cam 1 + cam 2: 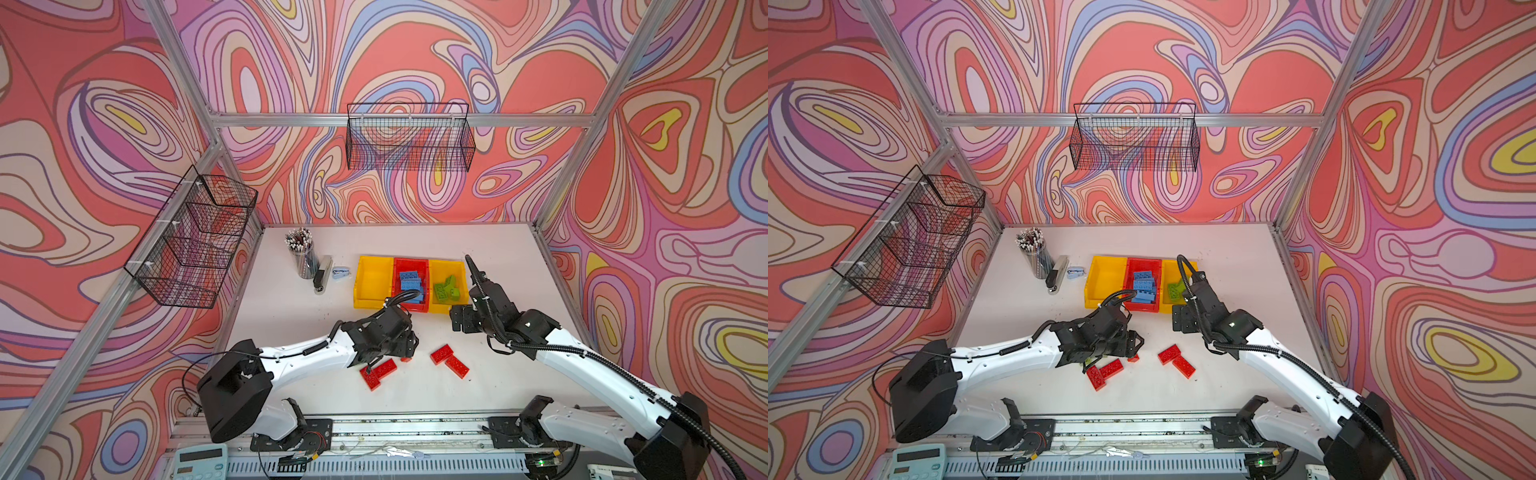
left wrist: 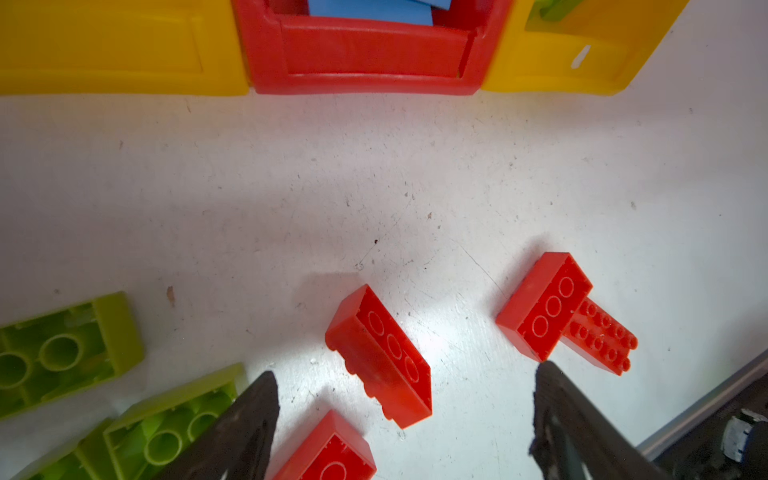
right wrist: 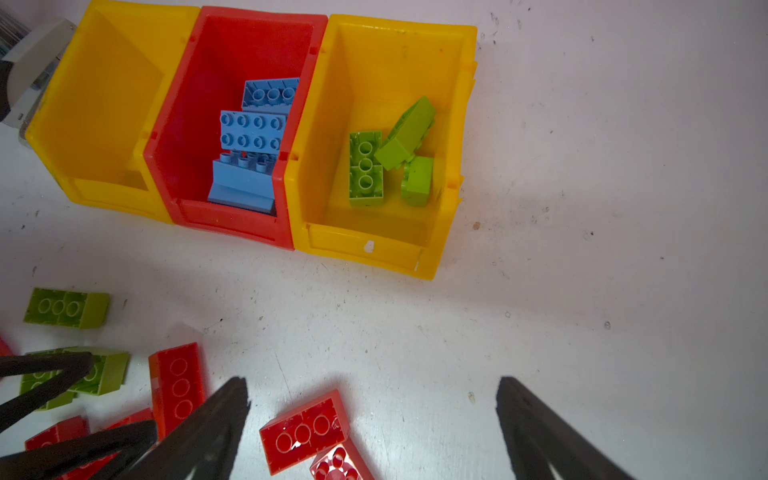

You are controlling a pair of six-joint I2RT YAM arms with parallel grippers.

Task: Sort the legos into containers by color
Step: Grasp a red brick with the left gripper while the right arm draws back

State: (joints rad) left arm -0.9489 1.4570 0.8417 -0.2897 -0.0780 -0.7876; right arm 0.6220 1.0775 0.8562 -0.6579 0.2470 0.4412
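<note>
Three joined containers stand mid-table: an empty yellow one (image 1: 362,286), a red one (image 1: 398,266) holding light blue legos (image 3: 253,133), and a yellow one (image 3: 453,124) holding lime green legos (image 3: 399,162). Red legos lie loose in front (image 1: 380,371) (image 1: 449,360). My left gripper (image 2: 406,370) is open low over the table. A red lego (image 2: 382,357) lying on its side sits between its fingers, untouched, with another (image 2: 328,449) close by. Lime green legos (image 2: 62,353) lie beside it, mostly hidden under the arm in both top views. My right gripper (image 3: 372,380) hangs open and empty near two red legos (image 3: 305,432).
A clear cup of pens (image 1: 302,255), a stapler (image 1: 323,274) and a small blue item (image 1: 340,272) stand left of the containers. Black wire baskets hang on the left wall (image 1: 191,241) and back wall (image 1: 409,137). A calculator (image 1: 199,461) lies at the front rail.
</note>
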